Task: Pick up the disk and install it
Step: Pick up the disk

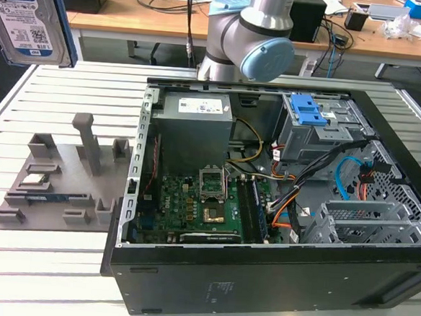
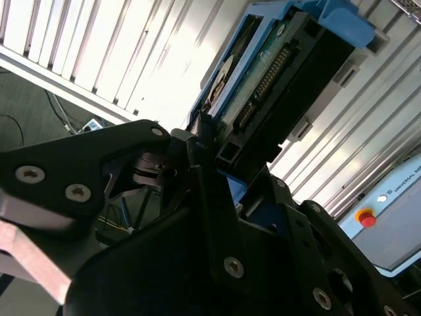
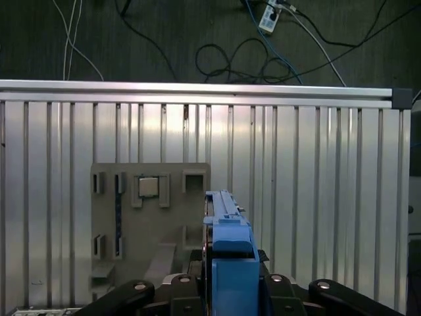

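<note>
The disk [image 1: 24, 16], silver with a white-and-blue label and blue side rails, hangs high above the table at the exterior view's far left. In the first wrist view the disk [image 3: 227, 238] shows edge-on, blue rail toward the camera, beside the grey fixture plate [image 3: 164, 217]. My gripper [image 3: 227, 289] is shut on the disk, its black fingers [image 3: 283, 289] pressed against both sides. In the second wrist view the disk [image 2: 263, 85] juts out from the gripper [image 2: 210, 155], with its connector edge showing.
The open computer case [image 1: 274, 278] lies on the slatted aluminium table [image 1: 44, 262], with a motherboard [image 1: 200, 208], a grey power supply [image 1: 195, 121] and a drive bay under a blue latch plate [image 1: 306, 109]. The arm's base [image 1: 248, 38] stands behind the case. The fixture plate [image 1: 57, 176] has upright posts.
</note>
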`<state>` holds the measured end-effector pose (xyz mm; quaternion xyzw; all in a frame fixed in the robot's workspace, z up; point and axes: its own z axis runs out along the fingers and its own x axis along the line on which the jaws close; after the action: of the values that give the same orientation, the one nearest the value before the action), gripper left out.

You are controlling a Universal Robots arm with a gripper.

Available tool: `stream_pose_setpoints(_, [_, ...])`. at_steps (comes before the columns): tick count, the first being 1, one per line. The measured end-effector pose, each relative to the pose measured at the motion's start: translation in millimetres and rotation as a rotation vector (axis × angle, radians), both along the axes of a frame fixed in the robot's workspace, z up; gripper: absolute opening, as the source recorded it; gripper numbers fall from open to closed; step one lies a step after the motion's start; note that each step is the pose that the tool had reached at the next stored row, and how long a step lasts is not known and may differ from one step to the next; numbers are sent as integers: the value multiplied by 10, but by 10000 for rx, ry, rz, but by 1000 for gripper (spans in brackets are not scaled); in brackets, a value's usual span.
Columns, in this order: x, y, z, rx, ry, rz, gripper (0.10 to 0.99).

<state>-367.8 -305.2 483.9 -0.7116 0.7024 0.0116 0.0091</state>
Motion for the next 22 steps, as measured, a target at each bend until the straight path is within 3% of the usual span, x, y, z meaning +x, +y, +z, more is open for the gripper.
stream_pose_setpoints(19, [1044, 0, 0, -1, 4, 0, 365])
stream_pose_setpoints(22, [1283, 0, 0, -1, 4, 0, 365])
